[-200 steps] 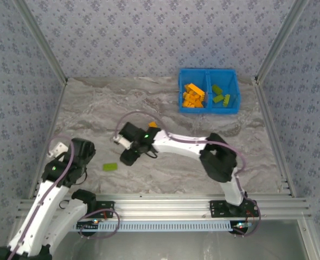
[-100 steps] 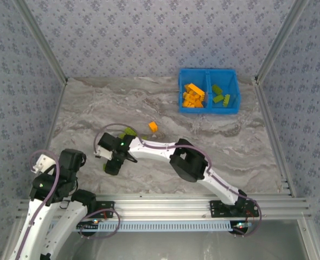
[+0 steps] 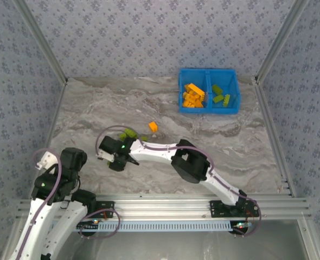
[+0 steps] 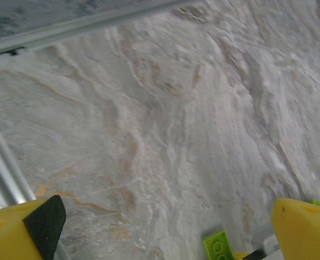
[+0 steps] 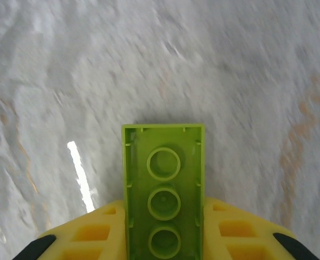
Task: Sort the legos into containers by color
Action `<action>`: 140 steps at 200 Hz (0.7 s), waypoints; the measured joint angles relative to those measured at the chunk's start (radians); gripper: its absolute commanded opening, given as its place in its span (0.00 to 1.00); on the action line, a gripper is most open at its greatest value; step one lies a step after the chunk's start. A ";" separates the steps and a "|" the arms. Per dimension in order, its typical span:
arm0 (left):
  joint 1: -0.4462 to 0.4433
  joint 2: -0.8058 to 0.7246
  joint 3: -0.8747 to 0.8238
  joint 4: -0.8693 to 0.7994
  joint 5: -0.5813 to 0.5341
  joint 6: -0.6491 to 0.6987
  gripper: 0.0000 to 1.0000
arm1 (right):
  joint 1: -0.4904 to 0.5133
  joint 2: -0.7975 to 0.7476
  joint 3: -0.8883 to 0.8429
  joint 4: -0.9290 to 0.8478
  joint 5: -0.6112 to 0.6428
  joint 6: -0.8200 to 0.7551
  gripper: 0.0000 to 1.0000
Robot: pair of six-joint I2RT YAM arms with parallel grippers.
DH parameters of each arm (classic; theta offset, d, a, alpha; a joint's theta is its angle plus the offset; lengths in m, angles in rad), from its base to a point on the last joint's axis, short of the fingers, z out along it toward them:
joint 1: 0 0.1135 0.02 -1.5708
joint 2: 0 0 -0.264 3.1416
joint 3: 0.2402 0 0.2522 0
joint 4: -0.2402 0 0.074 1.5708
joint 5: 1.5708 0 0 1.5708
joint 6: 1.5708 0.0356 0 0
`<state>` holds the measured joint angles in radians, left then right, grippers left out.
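On the far left my left tool (image 4: 165,230) hangs wide open over bare tabletop (image 3: 95,108), holding nothing. Next along, the right tool (image 5: 162,233) is clamped on a green brick (image 5: 162,179), low over the left-centre of the tabletop; I can't tell whether the brick has lifted clear. It is lime green and rectangular, underside up, with three round tubes showing inside the hollow shell, and it is gripped by its long sides at the near end. Just beyond lie a few loose green bricks (image 3: 130,132), and near them an orange brick (image 3: 153,127). At the far right, the blue bin (image 3: 209,110) already has an orange pile (image 3: 194,93) in its left compartment (image 3: 194,72) and green pieces (image 3: 221,95) in its right compartment (image 3: 223,72). I judge sorting nearly done, with a handful of bricks to go.
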<state>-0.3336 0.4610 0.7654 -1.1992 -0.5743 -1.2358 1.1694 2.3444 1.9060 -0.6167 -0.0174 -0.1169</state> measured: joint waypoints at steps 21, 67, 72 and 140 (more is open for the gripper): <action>0.000 -0.019 -0.043 0.113 0.084 0.104 0.95 | -0.056 -0.130 -0.175 0.035 0.004 0.058 0.24; 0.000 0.029 -0.137 0.389 0.356 0.306 0.91 | -0.290 -0.616 -0.459 0.126 0.066 0.231 0.25; 0.000 0.053 -0.137 0.415 0.388 0.322 0.91 | -0.323 -0.663 -0.473 0.137 0.088 0.246 0.25; -0.073 0.300 -0.109 0.609 0.661 0.518 0.94 | -0.904 -0.710 -0.575 0.193 0.243 0.460 0.25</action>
<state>-0.4068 0.7609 0.6559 -0.5900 0.0872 -0.7174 0.2649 1.6341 1.3315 -0.4236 0.2253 0.3428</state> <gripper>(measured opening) 0.924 0.299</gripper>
